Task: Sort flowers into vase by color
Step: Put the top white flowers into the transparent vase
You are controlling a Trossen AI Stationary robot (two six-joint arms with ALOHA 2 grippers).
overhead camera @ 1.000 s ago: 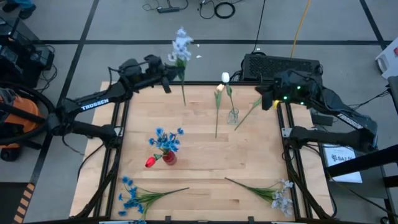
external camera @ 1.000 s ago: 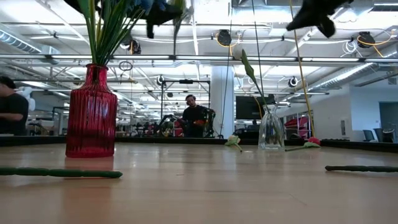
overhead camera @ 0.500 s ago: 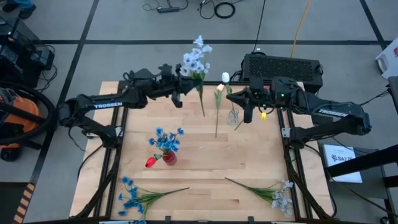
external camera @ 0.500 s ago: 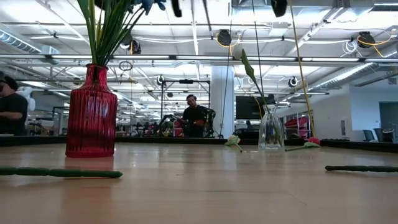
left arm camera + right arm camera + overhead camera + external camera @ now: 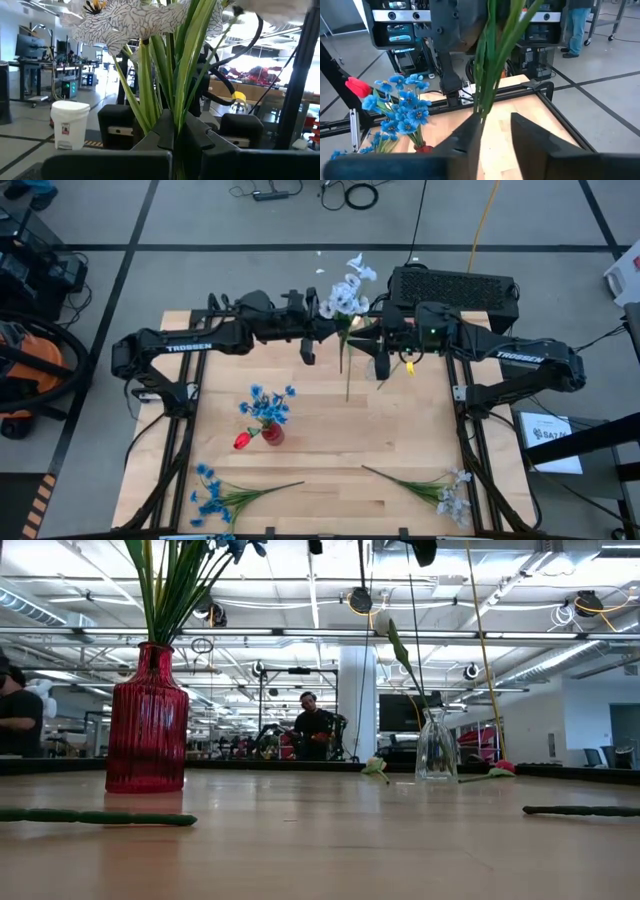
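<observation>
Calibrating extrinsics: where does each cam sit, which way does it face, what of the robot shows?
High: overhead, looking straight down on the table; both arms show, left gripper shut on the pale spray, right gripper beside it.
Low: at tabletop height, level into the room; red vase and clear vase show, grippers only at the top edge.
Left wrist: faces past its own fingers along the spray's stems.
Right wrist: faces past its parted fingers.
Shared: high and right wrist both show the blue flowers.

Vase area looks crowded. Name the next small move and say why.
Probably close the right gripper to take over the pale spray: its fingers stand open around green stems near the clear vase, while the left gripper, shut on the pale spray, hovers close beside it.
</observation>
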